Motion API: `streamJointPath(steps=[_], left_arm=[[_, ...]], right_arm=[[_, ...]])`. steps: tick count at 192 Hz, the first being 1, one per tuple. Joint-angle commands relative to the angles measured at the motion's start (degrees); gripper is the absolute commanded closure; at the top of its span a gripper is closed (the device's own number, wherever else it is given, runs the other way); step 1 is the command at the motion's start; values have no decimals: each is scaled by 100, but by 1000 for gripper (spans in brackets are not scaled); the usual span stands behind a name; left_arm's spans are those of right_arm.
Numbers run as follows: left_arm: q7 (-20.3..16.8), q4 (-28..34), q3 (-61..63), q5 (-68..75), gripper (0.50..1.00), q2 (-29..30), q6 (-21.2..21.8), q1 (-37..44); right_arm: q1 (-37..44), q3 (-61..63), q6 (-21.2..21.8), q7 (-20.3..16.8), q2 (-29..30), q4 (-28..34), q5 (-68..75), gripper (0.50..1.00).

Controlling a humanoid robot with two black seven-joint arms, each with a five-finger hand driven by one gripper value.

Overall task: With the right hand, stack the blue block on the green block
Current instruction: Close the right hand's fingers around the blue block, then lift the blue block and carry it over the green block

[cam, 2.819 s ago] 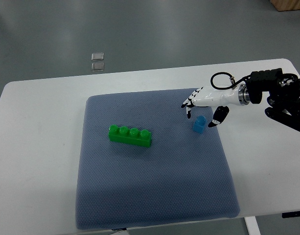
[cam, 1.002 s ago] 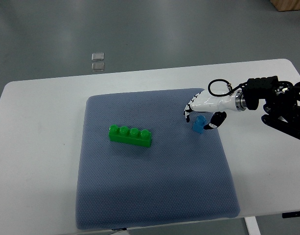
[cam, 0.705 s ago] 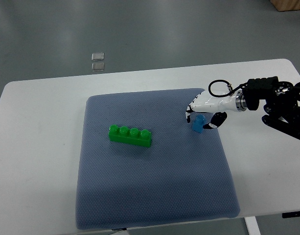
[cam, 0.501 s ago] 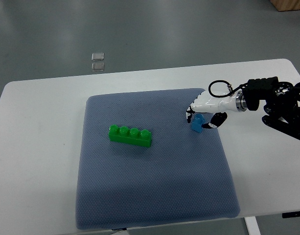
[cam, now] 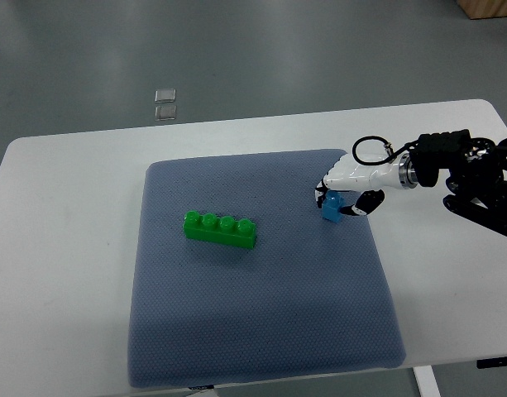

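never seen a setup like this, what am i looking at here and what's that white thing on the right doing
This is one picture from a camera that looks steeply down from the robot's own side of a white table. The white thing is the robot's right hand, on a black arm that comes in from the right edge. No left arm shows. A blue-grey mat covers the middle of the table. On it lie a long green block with four studs and, off to its right, a small blue block. The hand is bent over the blue block with fingers on both sides of it, apparently gripping it, though the block does not look lifted yet. On the floor beyond the table lie two small pale squares.
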Motion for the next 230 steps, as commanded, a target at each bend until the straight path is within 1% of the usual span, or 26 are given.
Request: streamJointPath(steps=[1, 18, 23, 60, 82, 104, 130, 153, 200, 230], left_arm=[[5, 6, 0, 6, 500, 0, 0, -6], [5, -3, 0, -3, 500, 0, 0, 3], [-4, -3, 0, -3, 500, 0, 0, 3], [5, 6, 0, 6, 500, 0, 0, -6], [5, 6, 0, 6, 500, 0, 0, -6], [5, -3, 0, -3, 500, 0, 0, -6], [-4, -3, 0, 6, 500, 0, 0, 3], [5, 6, 0, -3, 500, 0, 0, -6], [5, -3, 0, -3, 500, 0, 0, -6], [-4, 6, 0, -3, 500, 0, 0, -6]], right_arm=[[2, 8, -1, 0, 2, 0, -1, 920], [28, 8, -1, 0, -7, 9, -1, 936], [37, 17, -10, 0, 2, 0, -1, 948], [178, 52, -89, 0, 29, 36, 8, 951], [380, 61, -203, 0, 310, 88, 17, 948], [529, 87, -212, 9, 424, 220, 17, 948], [775, 96, -309, 18, 819, 273, 25, 948], [934, 87, -309, 71, 1013, 334, 52, 944], [925, -10, -282, 88, 1417, 405, 8, 944], [916, -185, -291, 79, 1479, 343, 8, 944]])
